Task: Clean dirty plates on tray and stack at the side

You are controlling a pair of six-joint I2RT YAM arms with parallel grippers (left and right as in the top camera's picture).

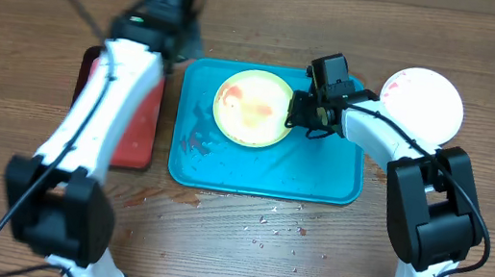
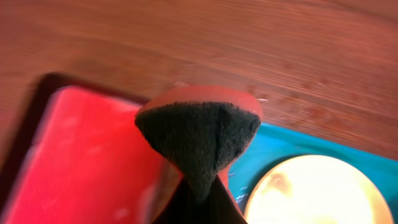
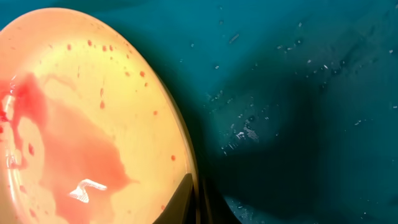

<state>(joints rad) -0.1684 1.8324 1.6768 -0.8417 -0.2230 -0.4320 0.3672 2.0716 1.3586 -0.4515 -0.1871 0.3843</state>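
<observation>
At the right rim of the yellow-green plate (image 1: 252,108), the right gripper (image 1: 312,112) has its fingers nearly closed, pinching the plate's edge. The right wrist view shows the two dark fingertips meeting on the rim, one on each side. The plate lies in the middle of the teal tray (image 1: 319,183), toward its far side. Watery red sauce pools across its centre, with small red specks around it. The wrist view shows the droplets and pale flecks on the tray floor beside the plate.

The left gripper (image 2: 199,205) is clamped on a sponge (image 2: 199,134), dark scouring face toward the camera with an orange-red backing. It hangs above the far right corner of the red tray (image 1: 137,133), near the teal tray's corner. The overhead view shows part of the sponge, blurred, beside the wrist.

Only overhead shows the white plate (image 1: 427,101), faintly smeared, on the table (image 1: 241,254) right of the teal tray.
</observation>
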